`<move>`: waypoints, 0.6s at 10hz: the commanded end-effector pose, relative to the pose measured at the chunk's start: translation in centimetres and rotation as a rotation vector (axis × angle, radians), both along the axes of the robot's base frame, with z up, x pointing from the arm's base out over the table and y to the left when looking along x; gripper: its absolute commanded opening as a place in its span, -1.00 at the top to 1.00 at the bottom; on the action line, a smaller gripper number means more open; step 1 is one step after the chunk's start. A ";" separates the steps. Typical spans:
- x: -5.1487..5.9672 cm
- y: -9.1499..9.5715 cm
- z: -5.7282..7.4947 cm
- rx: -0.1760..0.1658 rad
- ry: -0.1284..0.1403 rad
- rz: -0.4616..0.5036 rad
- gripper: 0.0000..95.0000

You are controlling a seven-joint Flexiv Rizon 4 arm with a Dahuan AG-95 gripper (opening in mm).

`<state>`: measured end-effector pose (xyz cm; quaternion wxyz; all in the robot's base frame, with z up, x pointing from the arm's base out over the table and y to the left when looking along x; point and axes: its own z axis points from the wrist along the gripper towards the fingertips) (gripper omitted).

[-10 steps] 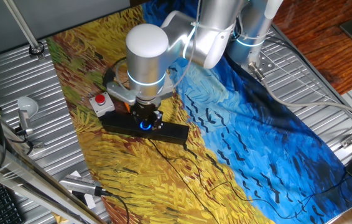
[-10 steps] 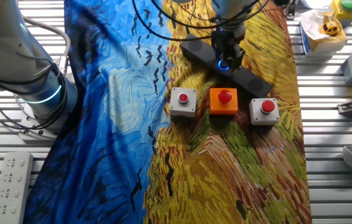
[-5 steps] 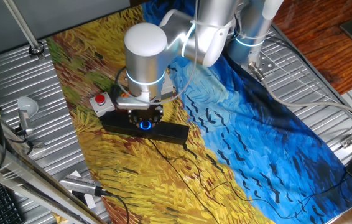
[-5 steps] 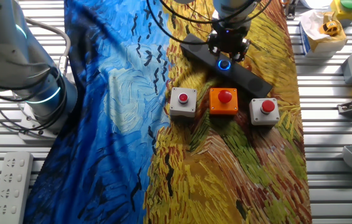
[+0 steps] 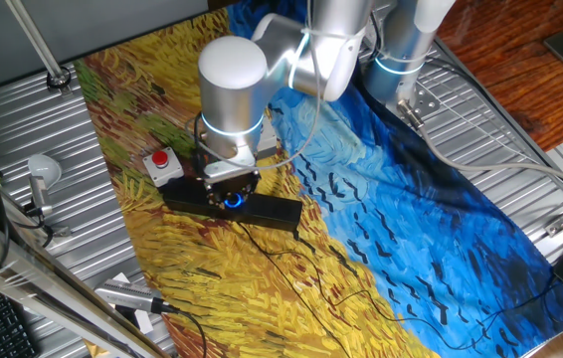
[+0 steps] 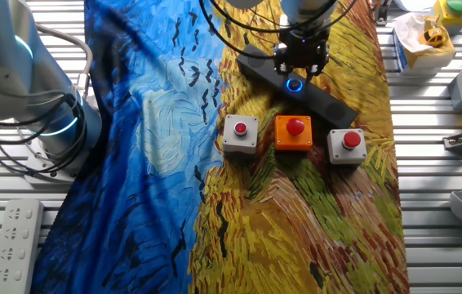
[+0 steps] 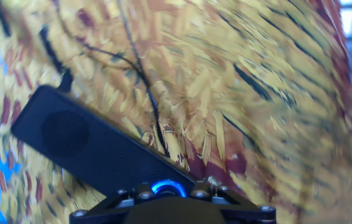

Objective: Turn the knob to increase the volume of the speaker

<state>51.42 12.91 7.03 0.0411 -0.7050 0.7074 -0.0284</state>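
The speaker (image 5: 277,211) is a long black bar lying on the yellow part of the painted cloth. It also shows in the other fixed view (image 6: 329,102) and in the hand view (image 7: 83,140). The knob (image 5: 232,200) glows blue at the bar's middle, and its ring shows in the other fixed view (image 6: 295,84) and in the hand view (image 7: 168,186). My gripper (image 5: 231,191) points straight down on the knob, its fingers closed round it. In the hand view the gripper body hides the fingertips and most of the knob.
A grey button box (image 6: 240,133), an orange one (image 6: 294,132) and another grey one (image 6: 346,145) stand in a row just in front of the speaker. A thin black cable (image 7: 145,81) runs from the bar across the cloth. A second arm's base (image 6: 43,106) stands at the left.
My gripper has turned about its own axis while staying on the knob. The speaker has not moved.
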 end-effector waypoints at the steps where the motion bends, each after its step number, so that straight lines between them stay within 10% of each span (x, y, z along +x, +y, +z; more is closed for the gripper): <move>1: 0.0 -0.3 -0.1 -0.011 -0.015 0.066 0.20; 6: 0.0 -1.0 -0.6 -0.006 -0.021 0.035 0.20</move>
